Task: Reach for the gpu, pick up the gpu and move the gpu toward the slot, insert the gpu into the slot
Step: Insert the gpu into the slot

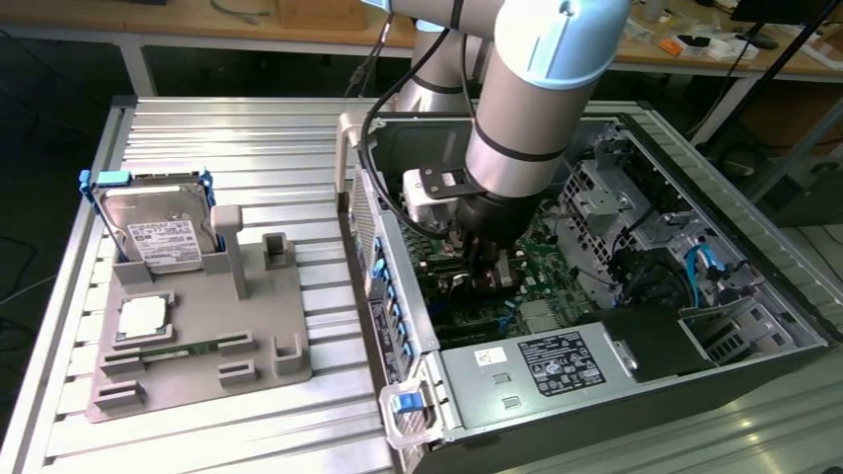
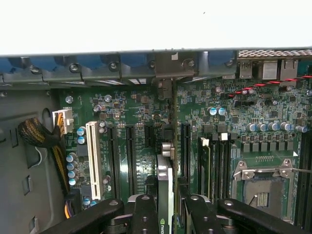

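While gripped: gpu (image 2: 165, 195) edge-on, upright over motherboard (image 2: 146, 112)
Hand (image 2: 165, 214): pinching gpu inside computer case (image 1: 791, 326)
Slot: cannot tell which connector
Desk (image 1: 197, 128): hard drive (image 1: 156, 232) at exterior view's left

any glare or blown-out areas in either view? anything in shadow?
Wrist view: the band above the case edge is blown out white, while the motherboard is evenly lit and readable. Exterior view: soft highlights on the arm, and the case interior under it sits in shadow, dimming the gripper.
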`<state>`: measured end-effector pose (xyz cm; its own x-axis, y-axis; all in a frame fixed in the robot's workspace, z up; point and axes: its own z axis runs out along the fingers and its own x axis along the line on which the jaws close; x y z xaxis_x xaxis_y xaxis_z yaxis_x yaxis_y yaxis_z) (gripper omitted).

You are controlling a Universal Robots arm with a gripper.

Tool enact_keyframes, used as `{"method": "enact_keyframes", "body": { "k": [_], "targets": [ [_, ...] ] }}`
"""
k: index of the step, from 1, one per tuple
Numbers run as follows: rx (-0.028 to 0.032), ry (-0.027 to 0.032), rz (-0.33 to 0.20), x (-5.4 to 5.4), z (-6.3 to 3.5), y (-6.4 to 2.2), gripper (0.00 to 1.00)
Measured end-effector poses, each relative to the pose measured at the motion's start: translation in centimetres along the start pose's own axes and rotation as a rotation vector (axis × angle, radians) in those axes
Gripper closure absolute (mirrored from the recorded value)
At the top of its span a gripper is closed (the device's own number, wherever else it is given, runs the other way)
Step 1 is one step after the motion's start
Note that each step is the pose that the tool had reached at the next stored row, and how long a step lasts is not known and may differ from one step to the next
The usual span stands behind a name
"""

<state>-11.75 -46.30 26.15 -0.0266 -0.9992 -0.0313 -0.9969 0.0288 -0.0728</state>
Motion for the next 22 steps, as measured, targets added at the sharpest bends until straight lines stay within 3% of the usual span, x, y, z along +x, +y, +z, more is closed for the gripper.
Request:
{"method": "enact_keyframes", "body": {
  "k": [22],
  "targets": [
    [0.0003,-0.0006,0.0,0.01,0.53,0.05,0.73]
  ]
}}
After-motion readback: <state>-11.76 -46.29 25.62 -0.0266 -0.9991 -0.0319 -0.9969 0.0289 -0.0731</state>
